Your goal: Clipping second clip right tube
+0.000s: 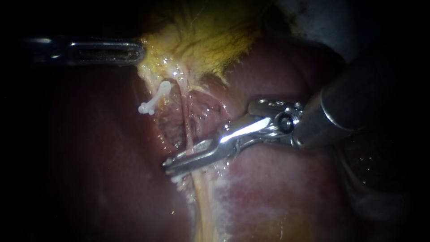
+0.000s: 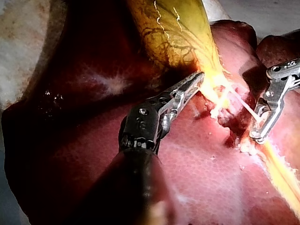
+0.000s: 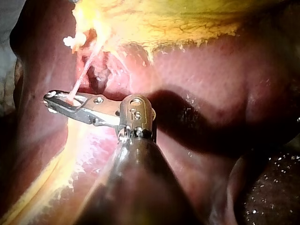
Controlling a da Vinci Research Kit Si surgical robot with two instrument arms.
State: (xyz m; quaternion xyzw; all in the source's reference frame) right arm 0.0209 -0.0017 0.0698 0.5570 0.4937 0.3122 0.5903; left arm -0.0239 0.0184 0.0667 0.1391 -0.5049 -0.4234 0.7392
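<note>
The right pincer (image 1: 168, 166) is at the end of a thick dark shaft. It reaches across the liver (image 1: 277, 192) to the right tube (image 1: 184, 121). The pincer is spread just a little, with a thin dark gap between its two long bars. The right tube is a thin pink string, and it runs down into that gap near the tip. It lies between the bars, and I cannot see them squeezing it.

The right wrist view shows the same thing. The tube (image 3: 82, 77) comes down from the yellow gallbladder (image 3: 164, 18) and goes in near the tip of the right pincer (image 3: 49, 101).

A small white clip (image 1: 154, 101) sits farther up, well apart from the right pincer. It is closer to the left pincer (image 1: 141, 52) and just beside the tube. I cannot tell which strand it holds.

The left pincer is pressed together on the yellow edge of the gallbladder (image 1: 201, 36). In the left wrist view its tip (image 2: 199, 78) is pushed into the narrow yellow end of the gallbladder (image 2: 178, 33). The right pincer (image 2: 257, 137) hangs ahead of it and off to one side. The thin tube (image 2: 246, 108) stretches between the two.

Red liver lies under both pincers.
</note>
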